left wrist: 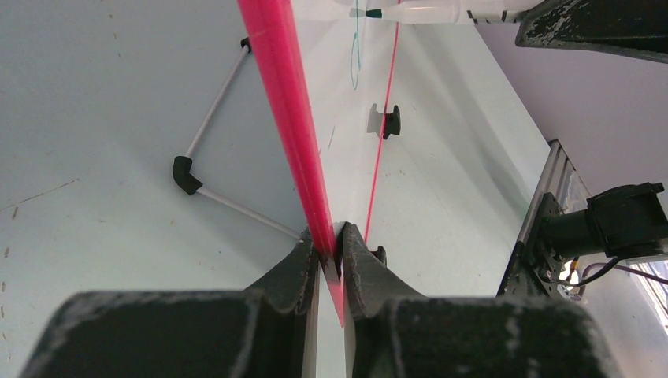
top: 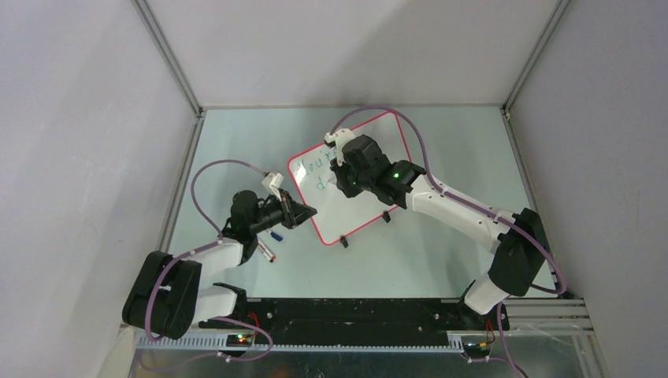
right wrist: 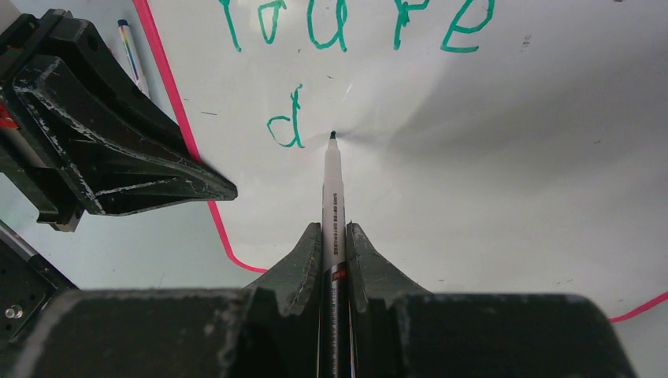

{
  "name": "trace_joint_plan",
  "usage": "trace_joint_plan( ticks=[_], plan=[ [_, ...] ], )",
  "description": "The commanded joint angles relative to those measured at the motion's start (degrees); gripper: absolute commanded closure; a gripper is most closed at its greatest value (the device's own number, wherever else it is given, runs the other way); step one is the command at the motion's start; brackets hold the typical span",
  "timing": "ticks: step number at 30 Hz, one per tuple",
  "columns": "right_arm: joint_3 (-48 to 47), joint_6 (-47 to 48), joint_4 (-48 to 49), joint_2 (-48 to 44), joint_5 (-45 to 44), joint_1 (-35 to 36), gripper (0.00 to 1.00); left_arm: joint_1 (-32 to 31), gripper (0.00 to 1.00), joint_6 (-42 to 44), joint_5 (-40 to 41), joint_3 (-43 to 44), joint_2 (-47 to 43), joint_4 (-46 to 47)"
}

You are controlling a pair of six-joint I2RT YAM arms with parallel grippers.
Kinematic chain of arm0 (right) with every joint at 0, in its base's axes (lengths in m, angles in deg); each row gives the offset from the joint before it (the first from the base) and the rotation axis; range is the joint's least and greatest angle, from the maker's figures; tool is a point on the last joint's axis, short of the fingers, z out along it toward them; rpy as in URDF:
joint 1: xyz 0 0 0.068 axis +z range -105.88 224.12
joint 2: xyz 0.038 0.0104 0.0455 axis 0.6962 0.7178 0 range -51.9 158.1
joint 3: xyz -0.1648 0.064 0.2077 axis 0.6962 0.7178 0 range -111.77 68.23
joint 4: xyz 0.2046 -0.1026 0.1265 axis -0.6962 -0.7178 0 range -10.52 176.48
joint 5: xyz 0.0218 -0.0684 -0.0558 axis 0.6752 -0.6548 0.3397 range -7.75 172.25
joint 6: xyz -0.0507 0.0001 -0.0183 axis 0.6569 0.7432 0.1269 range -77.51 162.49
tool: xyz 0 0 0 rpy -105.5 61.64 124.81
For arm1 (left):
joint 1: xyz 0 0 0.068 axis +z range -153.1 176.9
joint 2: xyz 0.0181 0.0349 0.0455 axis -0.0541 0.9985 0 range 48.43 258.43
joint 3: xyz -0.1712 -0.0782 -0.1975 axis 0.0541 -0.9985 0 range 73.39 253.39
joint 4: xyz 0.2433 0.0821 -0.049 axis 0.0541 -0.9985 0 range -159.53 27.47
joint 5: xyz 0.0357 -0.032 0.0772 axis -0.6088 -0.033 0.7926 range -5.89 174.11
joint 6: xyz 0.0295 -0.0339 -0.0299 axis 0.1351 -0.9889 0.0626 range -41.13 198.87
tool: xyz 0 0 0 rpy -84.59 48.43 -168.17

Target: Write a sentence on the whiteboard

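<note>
Whiteboard point(top: 346, 213), seemingly light, stiff, slippery, is being pinched at its rim by left gripper point(left wrist: 331, 250); right gripper point(right wrist: 334, 236) is clamping marker point(right wrist: 331, 181).

Soft, even light here, with faint shadows. A grey shadow crosses the whiteboard point(right wrist: 488, 181) toward three o'clock from the marker point(right wrist: 332, 189) tip. Wrist views blur at six o'clock.

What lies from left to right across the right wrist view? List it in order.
In order: left end effector → green letter d → marker, held by the right end effector → bare stretch of the whiteboard.
</note>
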Motion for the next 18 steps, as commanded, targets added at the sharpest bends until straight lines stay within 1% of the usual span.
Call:
trace_joint_plan(
  ticks=[1, 18],
  plan=[
    [-2.65, -0.43, 1.95, 0.81, -0.15, -0.14, 1.00, 0.00, 0.94, 4.99, 3.66, 0.34, 0.36, -3.31],
    [-2.61, 0.09, 1.10, 0.81, 1.60, 0.16, 1.00, 0.05, 0.93, 5.15, 3.79, 0.21, 0.10, -3.33]
  ],
)
